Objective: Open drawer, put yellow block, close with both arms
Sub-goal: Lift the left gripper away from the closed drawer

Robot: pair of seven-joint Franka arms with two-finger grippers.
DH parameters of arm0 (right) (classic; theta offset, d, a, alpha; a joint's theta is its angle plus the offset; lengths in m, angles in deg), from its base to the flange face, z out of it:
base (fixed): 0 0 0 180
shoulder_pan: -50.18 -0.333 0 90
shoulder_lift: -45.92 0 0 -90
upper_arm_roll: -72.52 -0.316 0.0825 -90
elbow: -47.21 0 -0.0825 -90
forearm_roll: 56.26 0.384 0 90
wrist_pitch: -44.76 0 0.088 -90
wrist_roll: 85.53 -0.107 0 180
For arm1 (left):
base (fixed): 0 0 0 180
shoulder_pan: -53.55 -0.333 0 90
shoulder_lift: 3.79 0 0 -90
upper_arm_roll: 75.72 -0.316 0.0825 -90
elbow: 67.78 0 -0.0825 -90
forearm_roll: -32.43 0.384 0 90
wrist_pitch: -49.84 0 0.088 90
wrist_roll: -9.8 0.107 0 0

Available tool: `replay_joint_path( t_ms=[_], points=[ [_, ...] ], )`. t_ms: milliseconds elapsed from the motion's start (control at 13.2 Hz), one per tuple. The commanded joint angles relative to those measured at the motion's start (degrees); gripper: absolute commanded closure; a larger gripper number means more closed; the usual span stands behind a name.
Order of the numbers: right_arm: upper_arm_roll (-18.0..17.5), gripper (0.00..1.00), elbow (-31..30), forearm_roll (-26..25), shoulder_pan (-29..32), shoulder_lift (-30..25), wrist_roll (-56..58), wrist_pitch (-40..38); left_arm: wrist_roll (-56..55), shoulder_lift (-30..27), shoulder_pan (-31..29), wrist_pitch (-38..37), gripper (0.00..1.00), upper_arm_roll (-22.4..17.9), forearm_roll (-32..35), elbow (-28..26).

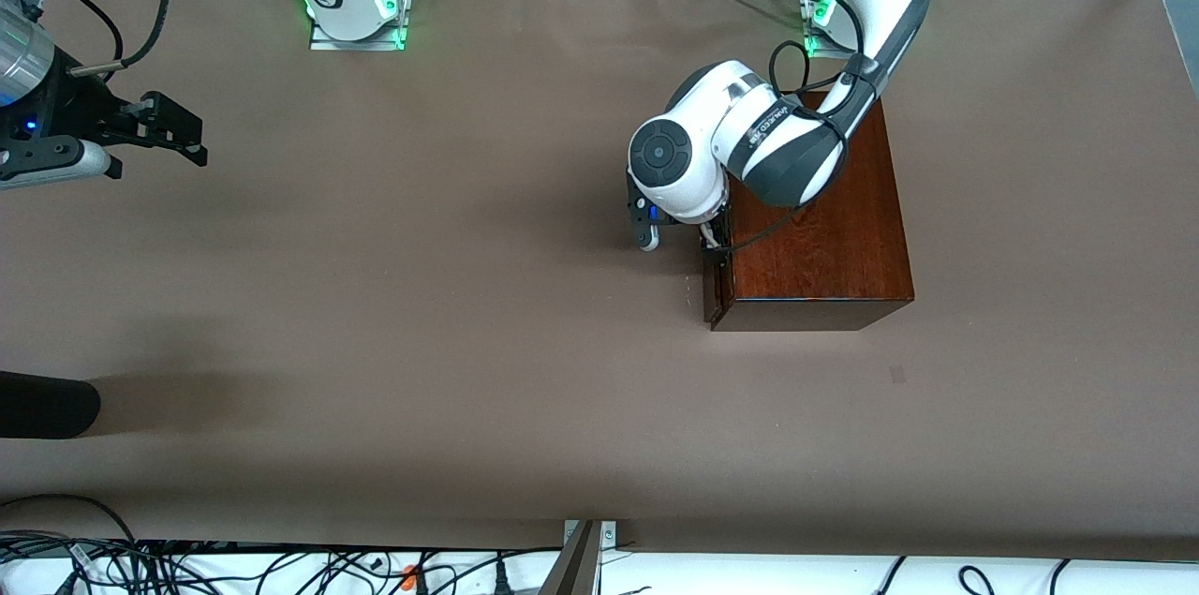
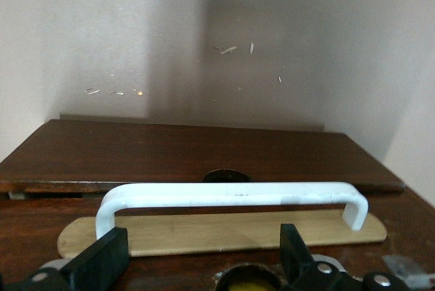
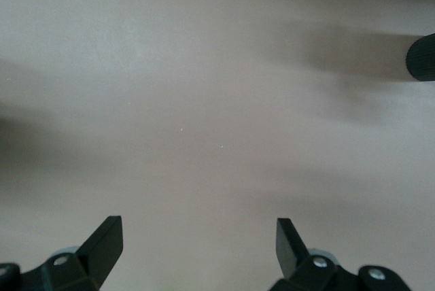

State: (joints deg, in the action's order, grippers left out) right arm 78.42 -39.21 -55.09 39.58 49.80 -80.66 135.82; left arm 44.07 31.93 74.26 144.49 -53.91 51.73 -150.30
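The dark mahogany box (image 1: 824, 230) stands toward the left arm's end of the table. Its drawer front (image 1: 714, 290) sits about flush with the box. My left gripper (image 1: 712, 244) is low in front of the drawer. In the left wrist view it (image 2: 200, 253) is open and empty, its fingertips (image 2: 102, 260) just short of the white handle (image 2: 231, 194). A bit of yellow (image 2: 250, 284) shows through a round hole in the drawer front; I cannot tell whether it is the yellow block. My right gripper (image 1: 192, 141) (image 3: 197, 243) is open and empty over bare table at the right arm's end.
A black rounded object (image 1: 47, 408) (image 3: 421, 56) lies at the table's edge at the right arm's end, nearer the front camera. Cables (image 1: 281, 567) run along the nearest edge. The brown table (image 1: 421, 295) lies between the arms.
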Motion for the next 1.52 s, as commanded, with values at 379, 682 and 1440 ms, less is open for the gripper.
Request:
replay_joint_path(
  t_ms=[379, 682, 1440],
  points=[
    [-0.1, 0.0, 0.9, 0.0, 0.0, 0.2, -0.7, 0.6, -41.9, -6.2, 5.0, -2.5, 0.0, 0.3, -1.6, 8.9],
    [0.0, 0.0, 0.9, 0.0, 0.0, 0.2, -0.5, 0.6, -61.7, -12.6, 4.2, -7.5, 0.0, -0.4, -3.9, 9.0],
    [0.1, 0.0, 0.9, 0.1, 0.1, 0.2, -0.2, 0.9, -63.9, -18.7, -3.2, -9.1, 0.0, -0.2, -5.1, 9.0]
  ],
)
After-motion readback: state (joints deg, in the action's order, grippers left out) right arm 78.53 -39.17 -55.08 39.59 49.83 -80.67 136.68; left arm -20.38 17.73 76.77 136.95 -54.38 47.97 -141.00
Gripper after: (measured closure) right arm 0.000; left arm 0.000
